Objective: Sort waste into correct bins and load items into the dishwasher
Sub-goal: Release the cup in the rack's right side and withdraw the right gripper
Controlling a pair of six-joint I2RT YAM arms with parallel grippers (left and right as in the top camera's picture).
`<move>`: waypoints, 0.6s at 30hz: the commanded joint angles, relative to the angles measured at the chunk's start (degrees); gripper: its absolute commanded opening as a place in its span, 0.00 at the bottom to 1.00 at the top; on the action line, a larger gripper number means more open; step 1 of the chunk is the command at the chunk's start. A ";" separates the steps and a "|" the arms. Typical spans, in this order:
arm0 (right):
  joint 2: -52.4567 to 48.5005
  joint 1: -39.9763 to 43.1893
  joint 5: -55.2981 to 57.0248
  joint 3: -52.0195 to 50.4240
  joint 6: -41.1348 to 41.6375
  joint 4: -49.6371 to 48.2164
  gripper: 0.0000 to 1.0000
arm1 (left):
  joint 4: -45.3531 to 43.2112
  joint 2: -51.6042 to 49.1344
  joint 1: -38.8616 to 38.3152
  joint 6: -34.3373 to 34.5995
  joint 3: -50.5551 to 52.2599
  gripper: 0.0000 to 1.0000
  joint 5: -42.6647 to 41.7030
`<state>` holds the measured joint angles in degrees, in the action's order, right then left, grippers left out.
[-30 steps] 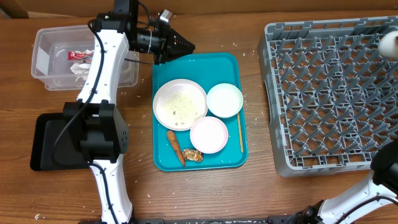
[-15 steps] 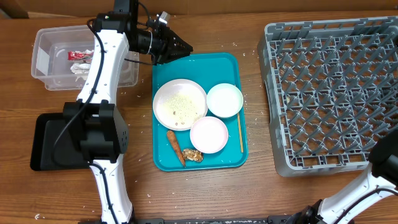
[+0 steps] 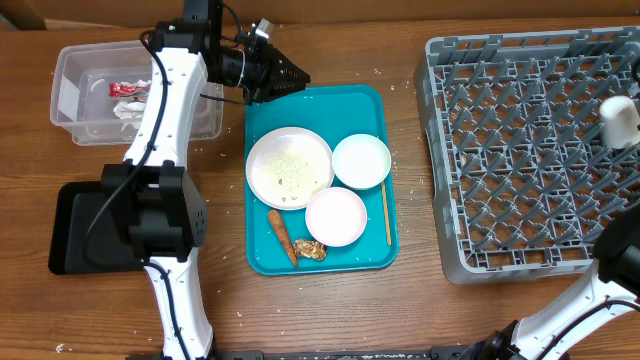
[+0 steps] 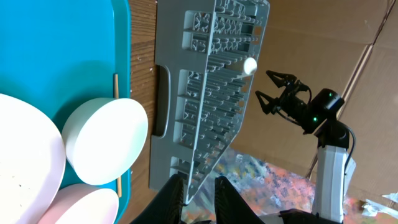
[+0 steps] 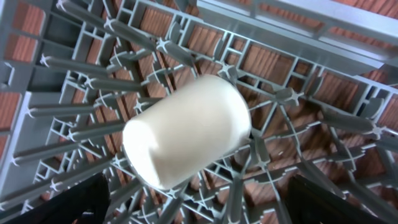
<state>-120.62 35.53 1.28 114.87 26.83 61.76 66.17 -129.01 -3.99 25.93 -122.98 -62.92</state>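
Note:
The white cup (image 5: 186, 130) lies on its side on the pegs of the dishwasher (image 3: 520, 150), near its right edge, and shows from above as the cup (image 3: 620, 120). My right gripper (image 5: 199, 205) hangs over it, open wide, both fingers clear of it. My left gripper (image 3: 285, 75) hovers over the teal tray's top left corner, nearly shut and empty. On the tray sit the white plate (image 3: 289, 167) with rice grains, the green-white bowl (image 3: 361, 161), the pink bowl (image 3: 336, 216), the carrot and a brown lump (image 3: 310, 249).
The clear tub (image 3: 75, 70) at the far left holds the wrapper (image 3: 128, 88) and a napkin (image 3: 128, 108). The black tray (image 3: 75, 230) lies below it, partly under my left arm. A thin wooden stick (image 3: 387, 213) lies along the teal tray's (image 3: 350, 110) right side.
My right gripper has opened and let go of the cup, which now rests lower on the rack. My left gripper has hardly moved.

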 commanded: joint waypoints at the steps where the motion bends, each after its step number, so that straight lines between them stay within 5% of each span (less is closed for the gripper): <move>1: 0.81 -0.24 -3.67 5.97 -0.04 2.25 0.96 | -0.02 0.33 0.20 1.16 0.02 0.21 -0.11; 6: 3.02 -1.49 -12.24 15.43 -2.14 7.39 0.98 | 0.00 0.33 0.20 1.07 0.02 0.22 -0.04; 7: 3.30 -2.67 -10.40 15.78 -3.80 6.58 0.89 | -0.02 0.33 0.20 1.05 0.02 0.22 0.13; 10: 1.51 -5.68 -3.61 15.26 -4.20 5.68 0.37 | 0.00 0.33 0.20 -0.09 0.02 0.22 0.35; 15: -5.75 -8.85 4.76 12.85 -4.26 3.34 0.08 | 0.28 0.33 -0.17 -0.22 0.02 0.22 0.50; 18: -9.44 -8.52 6.69 12.85 -3.21 3.28 0.04 | 0.68 0.33 -0.20 -0.22 0.02 0.22 0.50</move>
<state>-125.56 26.22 3.01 128.60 22.79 65.21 66.59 -129.01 -4.03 26.65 -122.98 -62.50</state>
